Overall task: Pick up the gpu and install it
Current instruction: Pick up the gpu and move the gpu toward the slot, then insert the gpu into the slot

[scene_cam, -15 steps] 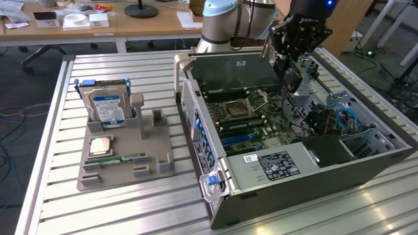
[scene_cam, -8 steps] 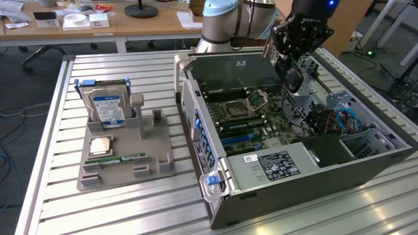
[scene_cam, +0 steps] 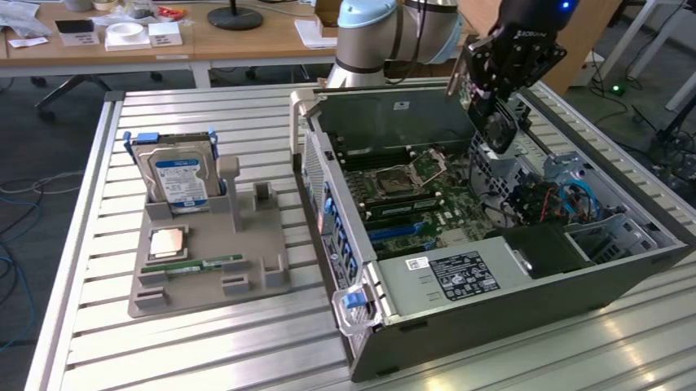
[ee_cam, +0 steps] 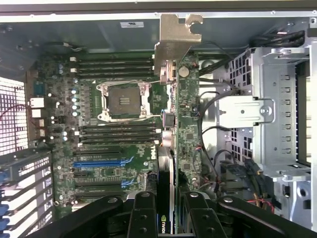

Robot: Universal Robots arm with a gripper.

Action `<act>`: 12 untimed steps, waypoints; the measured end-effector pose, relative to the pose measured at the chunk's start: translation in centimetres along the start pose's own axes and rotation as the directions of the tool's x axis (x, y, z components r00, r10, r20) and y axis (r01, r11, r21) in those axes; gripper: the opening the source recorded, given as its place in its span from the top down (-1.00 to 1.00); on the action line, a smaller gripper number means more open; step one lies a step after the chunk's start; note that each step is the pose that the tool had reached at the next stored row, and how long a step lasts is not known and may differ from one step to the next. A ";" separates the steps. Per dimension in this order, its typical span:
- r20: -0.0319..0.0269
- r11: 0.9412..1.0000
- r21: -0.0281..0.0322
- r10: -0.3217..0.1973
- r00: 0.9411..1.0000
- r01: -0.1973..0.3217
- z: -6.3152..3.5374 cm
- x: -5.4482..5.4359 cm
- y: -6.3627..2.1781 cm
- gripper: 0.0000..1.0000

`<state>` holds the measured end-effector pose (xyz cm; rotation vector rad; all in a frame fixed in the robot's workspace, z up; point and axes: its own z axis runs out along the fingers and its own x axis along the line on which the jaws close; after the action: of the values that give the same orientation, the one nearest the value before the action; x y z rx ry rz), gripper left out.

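table [scene_cam: 218, 350]: slatted metal surface carrying all the items below.
holder [scene_cam: 163, 301]: grey moulded tray at the exterior view's left, apart from the computer case.
hard drive [scene_cam: 179, 179]: stands upright at the back of the holder, blue-white label facing out.
chip [scene_cam: 166, 242]: square, lies flat on the holder in front of the hard drive.
memory stick [scene_cam: 194, 264]: narrow and green, lies flat just beside the chip.
computer case [scene_cam: 522, 301]: lies on its side with the interior facing up.
motherboard [scene_cam: 408, 195]: green, on the case floor; its processor socket [ee_cam: 124, 100] sits between rows of memory slots.
gripper [scene_cam: 491, 88]: black, above the case toward the exterior view's right; its fingers [ee_cam: 143, 213] are clamped on the gpu [scene_cam: 498, 122], one on each face.
gpu: held in the air over the motherboard, not seated in any slot; black cooler on one face, silvery bracket [ee_cam: 173, 39] at the end away from the gripper.
drive cage [ee_cam: 277, 109]: perforated metal, beside the gpu.
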<state>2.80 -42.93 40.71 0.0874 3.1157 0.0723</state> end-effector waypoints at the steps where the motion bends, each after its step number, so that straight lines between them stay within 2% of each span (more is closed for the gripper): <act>1: 0.000 1.000 0.000 0.000 1.000 0.000 0.01 -0.2 0.01 0.48; 12: 0.000 1.000 0.000 0.000 1.000 0.000 0.02 -0.4 0.02 0.48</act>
<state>3.25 -42.93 40.70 0.0874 3.1156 0.0731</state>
